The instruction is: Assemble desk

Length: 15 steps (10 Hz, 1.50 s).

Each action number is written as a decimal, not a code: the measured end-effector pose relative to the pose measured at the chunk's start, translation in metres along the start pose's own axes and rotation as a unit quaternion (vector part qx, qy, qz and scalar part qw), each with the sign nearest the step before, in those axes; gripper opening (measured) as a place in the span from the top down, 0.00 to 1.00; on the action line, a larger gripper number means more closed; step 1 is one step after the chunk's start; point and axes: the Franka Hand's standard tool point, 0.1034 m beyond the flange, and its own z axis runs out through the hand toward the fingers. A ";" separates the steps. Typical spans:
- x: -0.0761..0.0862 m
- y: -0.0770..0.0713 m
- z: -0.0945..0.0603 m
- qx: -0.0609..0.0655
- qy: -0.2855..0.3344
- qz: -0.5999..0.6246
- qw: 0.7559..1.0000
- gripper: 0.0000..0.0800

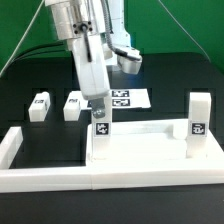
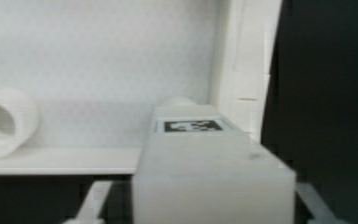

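gripper [image 1: 99,109] clamped on upright leg [image 1: 101,128] at desk tray [image 1: 145,153] corner, the exterior view's left; leg likely light, stiff, slick plastic; best held on opposite flat faces, near top.

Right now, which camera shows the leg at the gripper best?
The exterior view. It shows the leg upright with its tag, the gripper closed on its upper part, at the tabletop corner on that view's left. The wrist view shows the leg only from above, close up, above the tabletop's floor.

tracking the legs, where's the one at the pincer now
In the exterior view, the leg stands at the tabletop's corner on that view's left, under the pincer, beside the marker board.
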 end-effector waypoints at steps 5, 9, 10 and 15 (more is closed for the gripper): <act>-0.005 -0.003 -0.002 -0.009 -0.002 -0.226 0.974 0.22; -0.011 -0.001 -0.001 -0.022 -0.012 -0.385 0.923 0.19; -0.011 -0.001 -0.001 -0.022 -0.012 -0.410 0.912 0.19; -0.008 -0.002 0.000 -0.034 -0.010 -0.538 0.842 0.43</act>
